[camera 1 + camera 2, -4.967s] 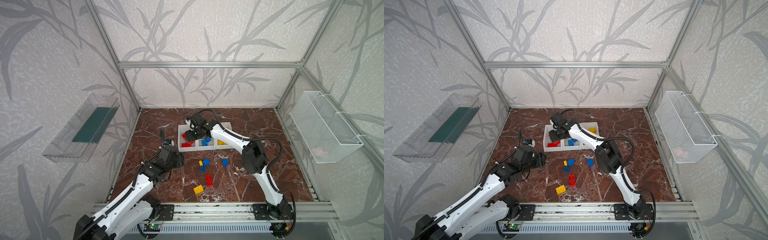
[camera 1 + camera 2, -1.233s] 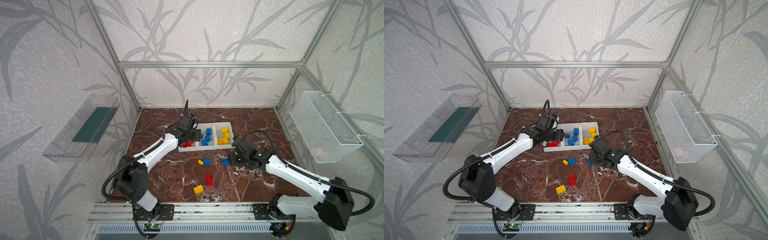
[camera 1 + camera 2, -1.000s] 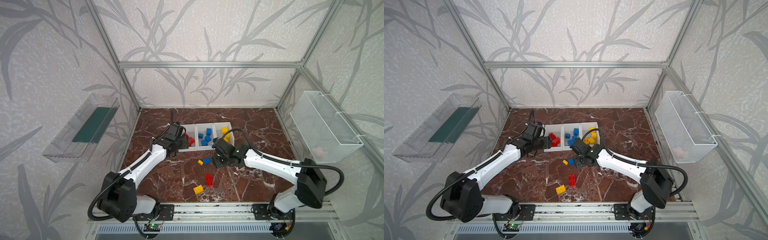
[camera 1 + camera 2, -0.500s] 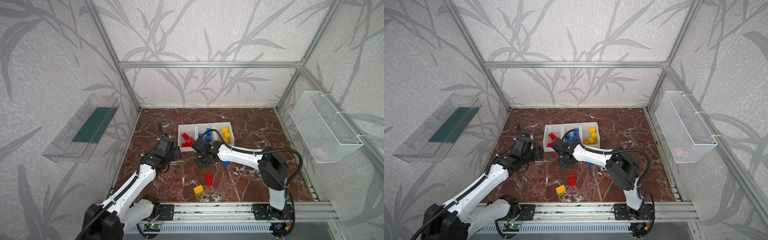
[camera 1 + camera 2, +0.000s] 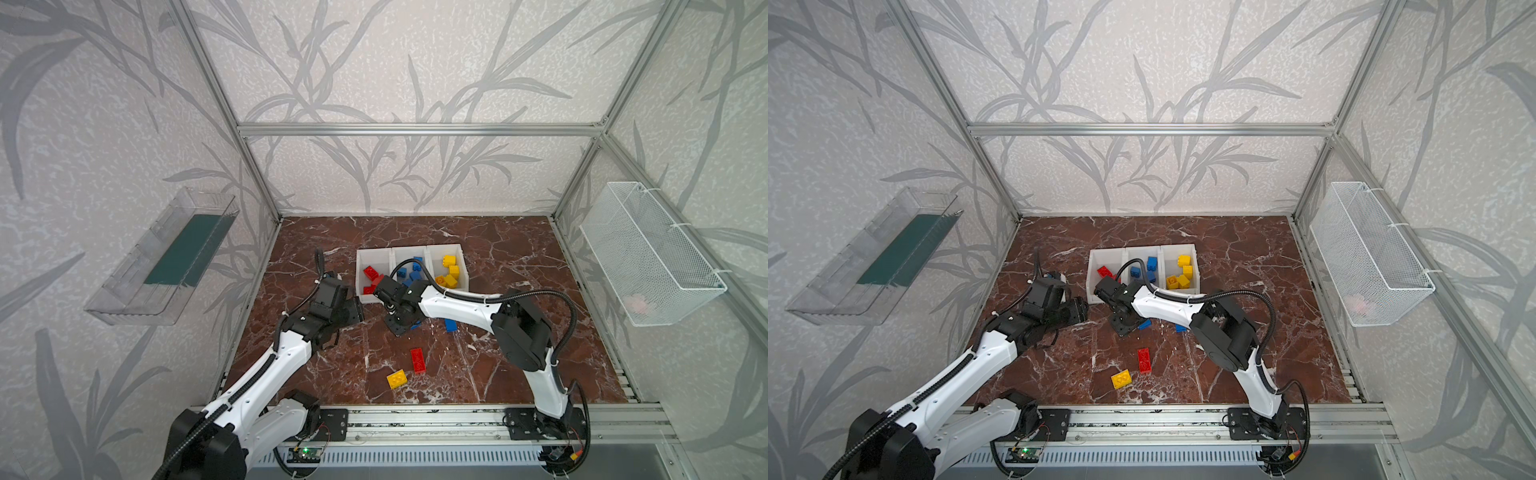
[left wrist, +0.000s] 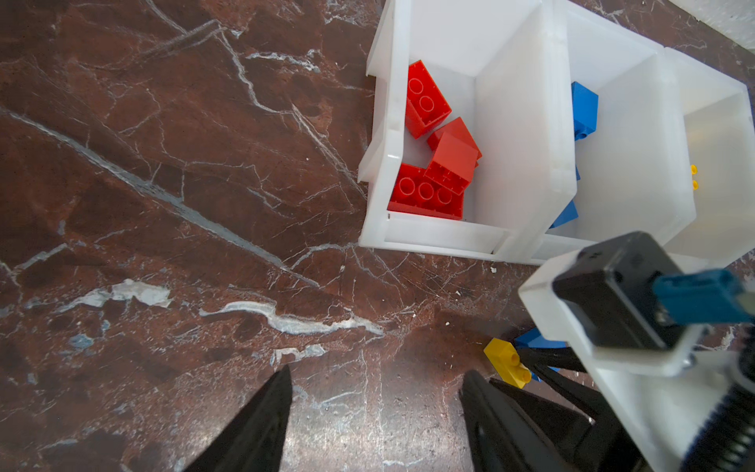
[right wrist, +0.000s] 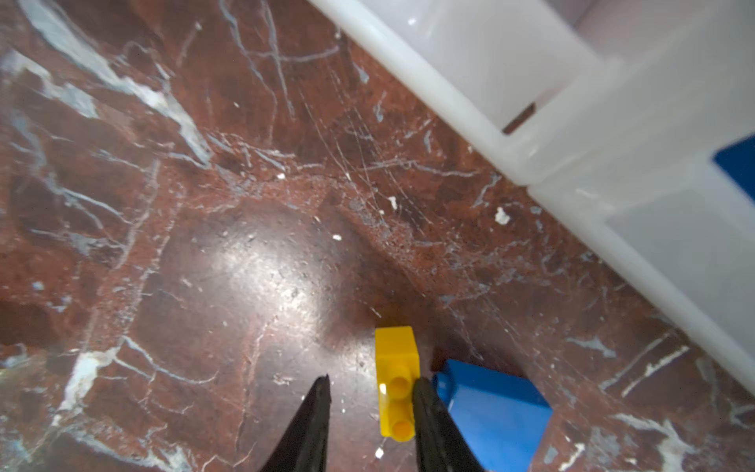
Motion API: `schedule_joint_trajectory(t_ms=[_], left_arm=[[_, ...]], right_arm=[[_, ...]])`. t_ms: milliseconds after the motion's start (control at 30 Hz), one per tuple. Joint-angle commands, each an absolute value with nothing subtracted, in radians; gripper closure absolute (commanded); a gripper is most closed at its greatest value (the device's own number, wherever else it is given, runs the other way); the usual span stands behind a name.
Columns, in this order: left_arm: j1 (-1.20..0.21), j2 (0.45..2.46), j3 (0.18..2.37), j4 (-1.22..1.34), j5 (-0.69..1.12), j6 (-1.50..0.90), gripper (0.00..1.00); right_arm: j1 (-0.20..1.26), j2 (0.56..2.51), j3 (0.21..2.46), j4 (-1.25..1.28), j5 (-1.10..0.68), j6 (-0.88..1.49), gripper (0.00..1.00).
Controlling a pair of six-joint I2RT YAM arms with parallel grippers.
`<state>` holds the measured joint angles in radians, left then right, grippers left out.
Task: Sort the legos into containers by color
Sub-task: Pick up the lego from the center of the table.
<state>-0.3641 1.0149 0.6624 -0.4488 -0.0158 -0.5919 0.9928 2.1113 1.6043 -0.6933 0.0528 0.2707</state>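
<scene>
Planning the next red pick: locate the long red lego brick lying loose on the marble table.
In both top views the long red lego brick lies on the marble table near its front middle, just right of the yellow lego brick.

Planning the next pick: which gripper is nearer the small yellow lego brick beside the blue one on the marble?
Right. The right gripper straddles the small yellow lego brick, one finger against it. The left gripper hovers open off to its side, clear of it.
</scene>
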Motion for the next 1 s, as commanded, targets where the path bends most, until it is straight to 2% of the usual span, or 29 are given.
schedule_joint_trajectory(t_ms=[0, 267, 600, 967], left_arm=[[-0.36, 1.006, 0.65, -0.448, -0.015, -0.609, 0.31], [-0.36, 1.006, 0.641, -0.429, 0.015, -0.597, 0.31], [-0.359, 0.997, 0.634, -0.423, 0.022, -0.599, 0.31], [-0.359, 0.999, 0.631, -0.423, 0.028, -0.6, 0.31]], right_arm=[[0.999, 2.142, 1.627, -0.736, 0.072, 0.257, 0.67], [0.999, 2.161, 1.633, -0.738, 0.075, 0.258, 0.71], [0.997, 2.161, 1.635, -0.742, 0.083, 0.261, 0.72], [0.997, 2.15, 1.614, -0.724, 0.079, 0.27, 0.83]])
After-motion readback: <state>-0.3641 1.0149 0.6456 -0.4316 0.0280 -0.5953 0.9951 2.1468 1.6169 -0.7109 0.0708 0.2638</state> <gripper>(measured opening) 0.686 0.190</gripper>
